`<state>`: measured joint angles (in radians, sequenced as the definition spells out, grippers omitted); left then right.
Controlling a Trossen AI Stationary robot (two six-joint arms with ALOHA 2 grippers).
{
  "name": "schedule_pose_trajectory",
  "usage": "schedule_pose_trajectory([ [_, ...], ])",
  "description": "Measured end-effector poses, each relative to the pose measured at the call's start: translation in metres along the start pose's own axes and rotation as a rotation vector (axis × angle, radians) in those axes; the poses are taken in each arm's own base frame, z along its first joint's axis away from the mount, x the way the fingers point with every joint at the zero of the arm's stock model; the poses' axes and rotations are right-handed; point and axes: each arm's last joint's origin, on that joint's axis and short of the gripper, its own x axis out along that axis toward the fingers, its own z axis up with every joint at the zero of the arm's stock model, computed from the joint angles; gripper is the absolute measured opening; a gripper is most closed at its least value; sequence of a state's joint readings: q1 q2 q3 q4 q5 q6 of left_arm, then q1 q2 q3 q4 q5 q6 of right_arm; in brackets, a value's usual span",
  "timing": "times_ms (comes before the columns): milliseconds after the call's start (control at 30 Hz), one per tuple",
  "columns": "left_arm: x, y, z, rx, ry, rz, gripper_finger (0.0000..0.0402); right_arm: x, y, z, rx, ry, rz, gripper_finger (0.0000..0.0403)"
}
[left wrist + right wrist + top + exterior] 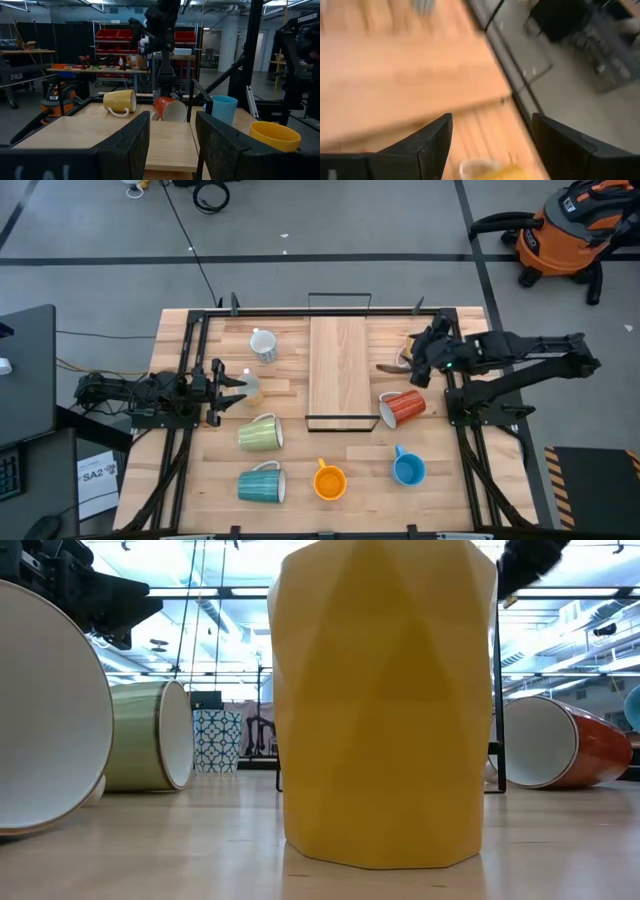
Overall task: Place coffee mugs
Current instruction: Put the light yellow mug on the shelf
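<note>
Beside the wooden board (340, 372), a tan-yellow mug (121, 101) lies tipped beneath the right gripper's (414, 366) released jaws.

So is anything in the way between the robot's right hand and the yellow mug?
Nothing visible is. The right gripper hangs open right above the yellow mug, which lies on its side beside the wooden board. The red mug lies off to the side, not between them.
</note>
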<state>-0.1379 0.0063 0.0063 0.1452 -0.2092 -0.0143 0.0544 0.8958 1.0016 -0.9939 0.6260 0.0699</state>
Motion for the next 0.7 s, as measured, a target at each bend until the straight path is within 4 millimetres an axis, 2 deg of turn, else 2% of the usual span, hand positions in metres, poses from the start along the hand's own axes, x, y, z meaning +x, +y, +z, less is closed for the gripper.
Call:
schedule_pose_trajectory([
  [367,0.0,0.0,0.0,0.0,0.0,0.0,0.0167,0.028,0.02,-0.013,-0.159,0.361,0.038,0.0279],
  [700,0.0,0.0,0.0,0.0,0.0,0.0,0.0167,0.06,0.024,-0.018,-0.192,0.595,0.024,0.0279],
])
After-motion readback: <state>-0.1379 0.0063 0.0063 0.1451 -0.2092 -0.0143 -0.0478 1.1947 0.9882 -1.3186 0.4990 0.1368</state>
